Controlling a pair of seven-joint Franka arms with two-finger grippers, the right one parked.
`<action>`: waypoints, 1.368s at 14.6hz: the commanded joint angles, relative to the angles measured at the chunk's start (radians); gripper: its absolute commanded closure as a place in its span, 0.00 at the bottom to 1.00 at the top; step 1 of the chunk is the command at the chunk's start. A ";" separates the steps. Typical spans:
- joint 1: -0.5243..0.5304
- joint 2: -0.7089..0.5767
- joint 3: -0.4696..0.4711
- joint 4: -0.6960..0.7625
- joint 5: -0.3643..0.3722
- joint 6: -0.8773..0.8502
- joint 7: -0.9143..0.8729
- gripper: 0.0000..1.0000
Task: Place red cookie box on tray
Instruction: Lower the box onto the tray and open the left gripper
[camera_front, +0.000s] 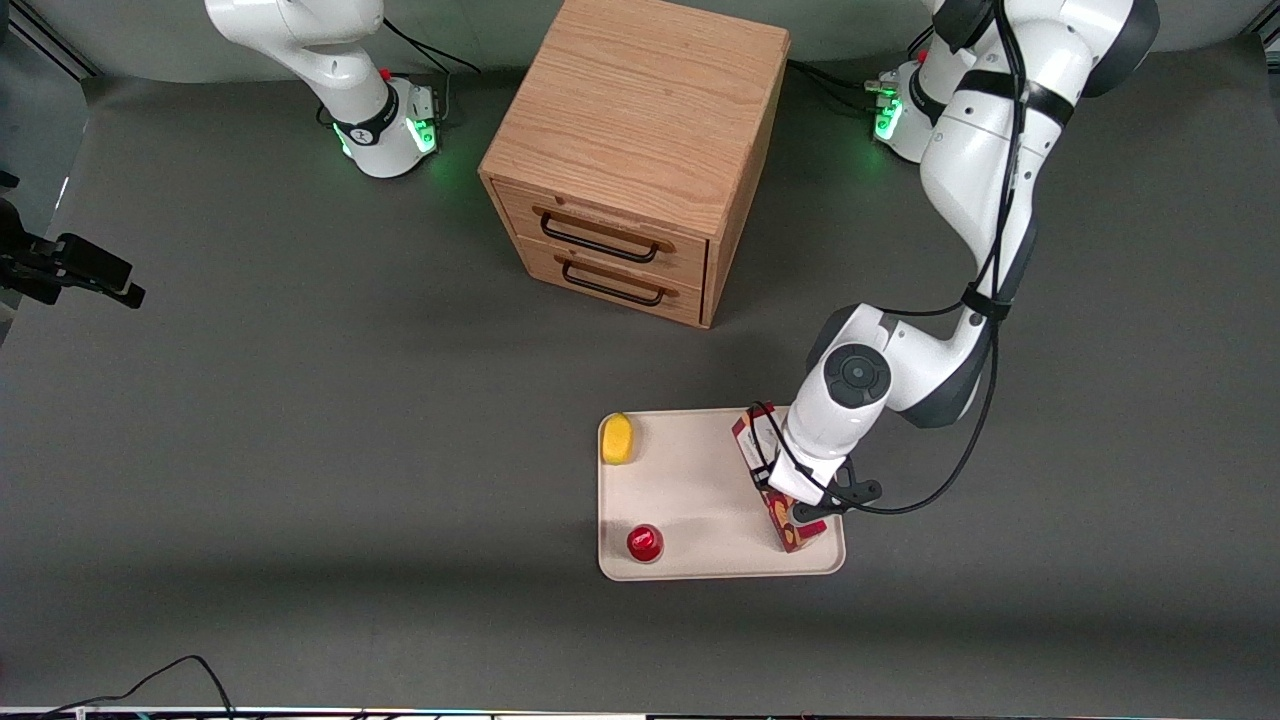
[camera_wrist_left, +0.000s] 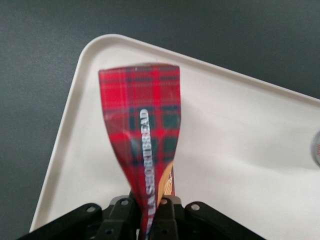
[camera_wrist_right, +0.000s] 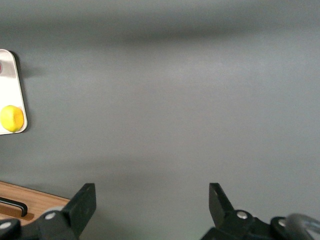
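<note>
Judging from the front view, the task is nearly done: the red cookie box (camera_front: 775, 480) is already over the tray (camera_front: 700, 500), along the tray edge toward the working arm's end of the table, with its lower end at the tray corner nearest the camera. Whether the box rests on the tray floor or hangs just above it cannot be told here. What seems left is to let go and lift away. The gripper (camera_front: 800, 500) sits over the middle of the box, with the arm bent down from above and its wrist turned toward the tray. A yellow fruit (camera_front: 618, 438) and a small red-topped can (camera_front: 645, 542) lie on the tray, well apart from the box. A wooden drawer cabinet (camera_front: 630, 160) stands farther from the camera.

In the left wrist view, the fingers (camera_wrist_left: 167, 220) are closed tight on the box (camera_wrist_left: 145, 135), pinching its narrow tartan side so that the carton is squeezed in at the grip. The box points toward a rounded tray corner (camera_wrist_left: 100, 47), inside the rim.

The right wrist view shows a tray corner (camera_wrist_right: 15, 90) with the fruit (camera_wrist_right: 11, 118) on it, an edge of the cabinet and the gripper fingers.
</note>
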 joint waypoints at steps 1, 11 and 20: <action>0.006 0.028 0.006 0.016 0.021 0.012 -0.016 1.00; 0.015 -0.046 -0.039 0.334 -0.121 -0.679 -0.013 0.00; 0.118 -0.533 0.091 -0.013 -0.184 -0.844 0.537 0.00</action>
